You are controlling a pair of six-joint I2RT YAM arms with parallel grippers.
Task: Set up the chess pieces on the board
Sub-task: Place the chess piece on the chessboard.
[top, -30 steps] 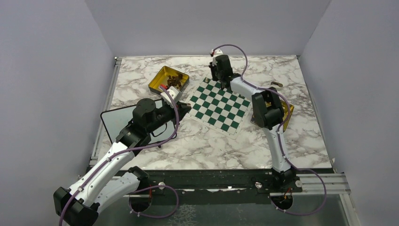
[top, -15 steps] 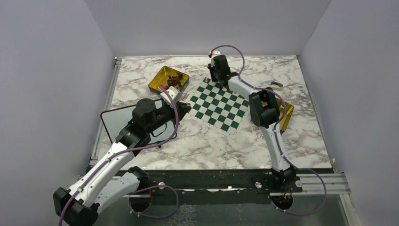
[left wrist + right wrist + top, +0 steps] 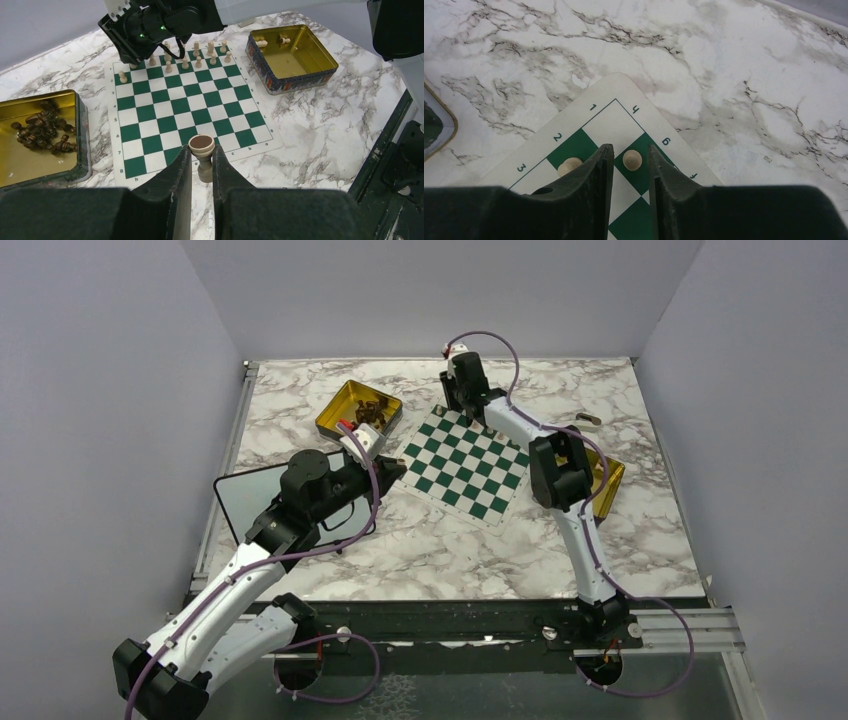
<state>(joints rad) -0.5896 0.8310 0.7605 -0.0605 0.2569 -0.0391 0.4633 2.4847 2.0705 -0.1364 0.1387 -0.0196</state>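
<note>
Overhead, the right claw (image 3: 457, 403) sits slightly further toward the upper left than a second ago, at the top corner of the board (image 3: 465, 465). The left claw (image 3: 396, 469) has not shifted, poised by the board's left corner above the counter (image 3: 440, 550).

From the left wrist, that claw is clamped on a pale held piece (image 3: 202, 146) with a dark round top, a detail too small to see overhead. A row of pale pieces (image 3: 197, 50) lines the far edge, and dark pieces (image 3: 42, 132) fill the gold tin (image 3: 82, 135) at left.

From the right wrist, the claw is slightly parted around a pale pawn (image 3: 632, 159), with gaps on both sides. The pawn stands on a green square beside the corner.
</note>
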